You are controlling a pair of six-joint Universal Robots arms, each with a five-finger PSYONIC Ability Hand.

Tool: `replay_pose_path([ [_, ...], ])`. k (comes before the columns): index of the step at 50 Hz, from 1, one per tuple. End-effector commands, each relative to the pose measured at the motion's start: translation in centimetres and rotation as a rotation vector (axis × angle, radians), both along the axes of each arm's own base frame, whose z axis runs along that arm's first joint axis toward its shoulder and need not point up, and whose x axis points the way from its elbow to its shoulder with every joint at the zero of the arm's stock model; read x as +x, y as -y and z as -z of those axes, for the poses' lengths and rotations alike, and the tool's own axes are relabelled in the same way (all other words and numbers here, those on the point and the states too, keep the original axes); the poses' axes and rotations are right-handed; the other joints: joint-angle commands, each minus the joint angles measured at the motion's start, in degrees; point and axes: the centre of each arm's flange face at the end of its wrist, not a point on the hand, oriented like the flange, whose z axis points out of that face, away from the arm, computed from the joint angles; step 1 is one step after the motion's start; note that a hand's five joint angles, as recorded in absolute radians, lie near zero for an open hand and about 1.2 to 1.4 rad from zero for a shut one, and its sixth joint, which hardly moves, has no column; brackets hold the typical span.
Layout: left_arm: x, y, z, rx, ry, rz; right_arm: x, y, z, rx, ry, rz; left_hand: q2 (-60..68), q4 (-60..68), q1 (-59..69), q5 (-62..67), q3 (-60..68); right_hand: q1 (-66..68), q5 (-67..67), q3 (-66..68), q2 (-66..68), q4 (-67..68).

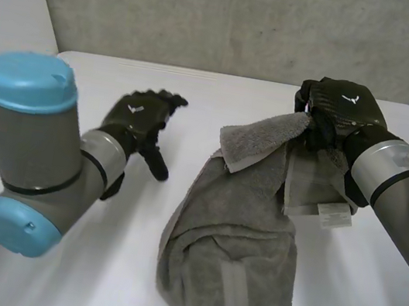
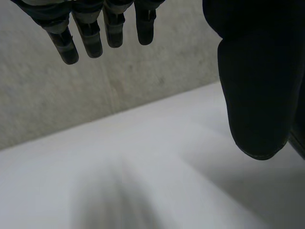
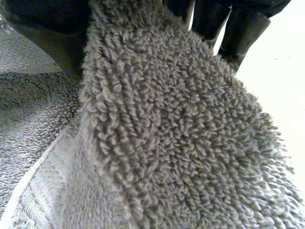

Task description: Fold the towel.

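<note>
A: What is counted, from the largest down?

B: One white table point(image 1: 221, 101) is seen, with one grey towel point(image 1: 236, 245) lying on it. Two arms are counted, the left arm point(image 1: 32, 148) and the right arm point(image 1: 397, 177), and two black hands. One small white label point(image 1: 333, 215) is sewn at the towel's edge.

A: Where is the towel placed, and how is it turned?

B: It is found right of the table's middle, bunched and partly doubled. Its long axis is run from the near edge away toward the far right, where the far end is raised off the table. A corner there is flopped over toward the left.

A: By what is that end held?

B: By the right hand point(image 1: 342, 105). Its fingers point(image 3: 238, 28) are curled over the cloth, which is pinched against the thumb.

A: And the left hand point(image 1: 143, 119)?

B: It is held above bare table, left of the towel and well apart from it. Its fingers point(image 2: 90, 38) are seen straight and side by side, with the thumb set apart. Nothing is grasped.
</note>
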Motion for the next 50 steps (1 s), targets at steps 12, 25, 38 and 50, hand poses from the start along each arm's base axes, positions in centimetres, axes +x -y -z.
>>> replay_pose_path([
  [12,-0.5,-2.2,2.1,0.288,-0.095,0.027,-1.9,2.8,1.0,-0.026,-0.085,0.122,3.4,3.4,3.1,1.6,3.4,4.6,4.4,5.1,5.5,3.3],
  [25,-1.1,-3.4,2.7,0.429,-0.200,0.045,-1.9,2.6,1.2,-0.019,-0.093,0.128,4.1,4.1,3.8,2.2,4.1,4.6,4.4,5.1,5.5,3.3],
  [38,-2.9,-1.1,7.9,0.419,-0.171,-0.002,-1.8,1.7,0.2,-0.029,-0.072,0.116,47.7,47.6,47.4,45.8,47.6,4.6,4.4,5.1,5.5,3.3],
  [50,-2.5,1.9,-9.3,-0.161,-0.431,-0.037,-2.3,2.5,-11.0,-0.573,0.314,0.069,70.4,70.3,70.1,68.5,70.3,4.6,4.4,5.1,5.5,3.3],
])
